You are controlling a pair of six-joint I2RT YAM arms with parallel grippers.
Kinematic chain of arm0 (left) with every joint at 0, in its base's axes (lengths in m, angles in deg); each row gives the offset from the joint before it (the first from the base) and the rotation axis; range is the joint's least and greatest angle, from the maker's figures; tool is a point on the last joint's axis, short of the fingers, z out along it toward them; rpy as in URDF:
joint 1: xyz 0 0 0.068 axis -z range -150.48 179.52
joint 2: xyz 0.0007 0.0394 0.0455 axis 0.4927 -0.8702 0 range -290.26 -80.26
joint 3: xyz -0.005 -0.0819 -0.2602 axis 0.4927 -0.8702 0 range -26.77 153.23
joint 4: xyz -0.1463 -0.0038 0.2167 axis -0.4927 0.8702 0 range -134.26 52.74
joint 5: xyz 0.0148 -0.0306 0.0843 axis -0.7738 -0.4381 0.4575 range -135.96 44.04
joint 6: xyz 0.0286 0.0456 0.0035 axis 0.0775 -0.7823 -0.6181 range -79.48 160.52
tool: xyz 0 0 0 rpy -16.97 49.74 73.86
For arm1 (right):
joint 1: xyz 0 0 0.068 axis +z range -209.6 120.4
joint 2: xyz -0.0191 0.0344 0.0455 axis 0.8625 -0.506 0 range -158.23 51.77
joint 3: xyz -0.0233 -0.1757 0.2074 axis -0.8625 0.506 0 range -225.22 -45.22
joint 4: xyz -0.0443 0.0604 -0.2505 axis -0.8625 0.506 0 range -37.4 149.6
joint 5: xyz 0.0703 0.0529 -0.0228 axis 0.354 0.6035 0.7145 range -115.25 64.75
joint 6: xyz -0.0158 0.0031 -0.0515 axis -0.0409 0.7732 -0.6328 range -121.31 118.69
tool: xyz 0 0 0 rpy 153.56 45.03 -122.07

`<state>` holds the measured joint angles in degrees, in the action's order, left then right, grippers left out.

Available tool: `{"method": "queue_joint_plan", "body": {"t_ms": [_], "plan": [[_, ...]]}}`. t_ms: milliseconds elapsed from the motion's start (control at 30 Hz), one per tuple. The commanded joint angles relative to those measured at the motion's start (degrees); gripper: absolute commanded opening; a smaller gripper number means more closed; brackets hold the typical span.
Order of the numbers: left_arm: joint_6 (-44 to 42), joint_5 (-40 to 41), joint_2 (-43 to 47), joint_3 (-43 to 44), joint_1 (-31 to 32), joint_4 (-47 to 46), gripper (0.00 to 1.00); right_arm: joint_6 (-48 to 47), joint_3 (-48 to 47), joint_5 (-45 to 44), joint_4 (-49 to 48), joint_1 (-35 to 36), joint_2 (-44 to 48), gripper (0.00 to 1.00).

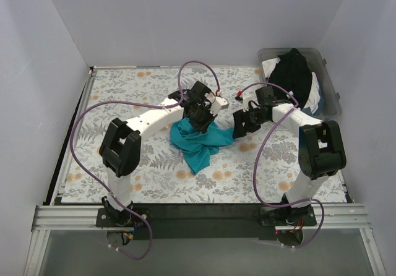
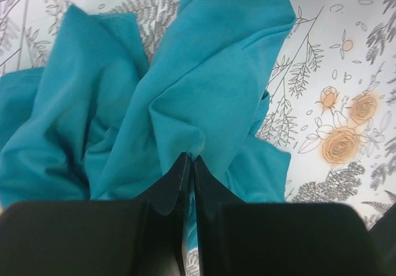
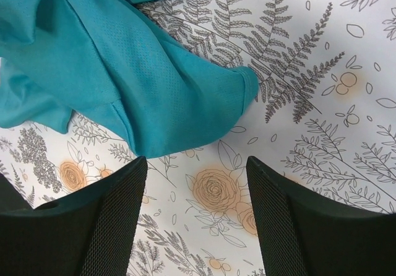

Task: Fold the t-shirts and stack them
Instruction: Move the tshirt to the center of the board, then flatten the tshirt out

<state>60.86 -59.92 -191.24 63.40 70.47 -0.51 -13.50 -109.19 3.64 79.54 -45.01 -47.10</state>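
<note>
Early stage. Teal t-shirt (image 1: 198,141) lies crumpled mid-worktop (image 1: 124,90), not folded. Left hand (image 2: 189,164) is pressed together, pinching a ridge of it. Right hand (image 3: 195,177) is spread just beside its edge, holding nothing. Black t-shirt (image 1: 291,72) and whitish ones (image 1: 316,94) wait in the bin (image 1: 331,78). No stack yet.

Two white-and-black arms
The left arm (image 1: 151,118) and right arm (image 1: 291,112) had white links, black joint housings and looping purple cables (image 1: 79,127).

Teal t-shirt (image 3: 124,72) crumpled on floral tablecloth (image 3: 322,103); right end effector (image 3: 197,217) spread.
</note>
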Motion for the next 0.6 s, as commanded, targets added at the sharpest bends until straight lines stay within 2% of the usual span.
{"method": "queue_joint_plan", "body": {"t_ms": [0, 67, 133, 300, 400, 467, 567], "plan": [[4.1, -2.6, 8.7, 6.0, -4.9, 0.3, 0.0, -0.7, -2.8, 2.7, -0.5, -0.4, 2.6, 0.72], [5.3, -10.0, 11.7, 8.3, -7.6, 1.6, 0.0, -1.3, -4.1, 3.6, -0.3, -0.5, 4.6, 0.73], [6.3, -14.0, 12.8, 12.6, -11.0, 3.8, 0.0, -1.5, -6.3, 4.4, 0.0, -1.1, 6.6, 0.73], [4.7, -22.6, 13.8, 18.5, -11.4, 8.3, 0.0, -1.6, -11.7, 10.0, 2.0, -3.7, 9.2, 0.75], [5.2, -26.1, 13.2, 20.7, -11.3, 9.7, 0.0, -2.8, -15.0, 16.0, 3.4, -5.3, 11.7, 0.8], [5.8, -28.0, 12.2, 23.1, -11.3, 10.2, 0.0, -3.5, -16.9, 19.1, 3.3, -5.3, 14.7, 0.88], [5.9, -33.8, 11.3, 25.6, -11.3, 11.4, 0.0, -3.6, -20.0, 22.8, 2.7, -5.2, 17.5, 0.95]]}}
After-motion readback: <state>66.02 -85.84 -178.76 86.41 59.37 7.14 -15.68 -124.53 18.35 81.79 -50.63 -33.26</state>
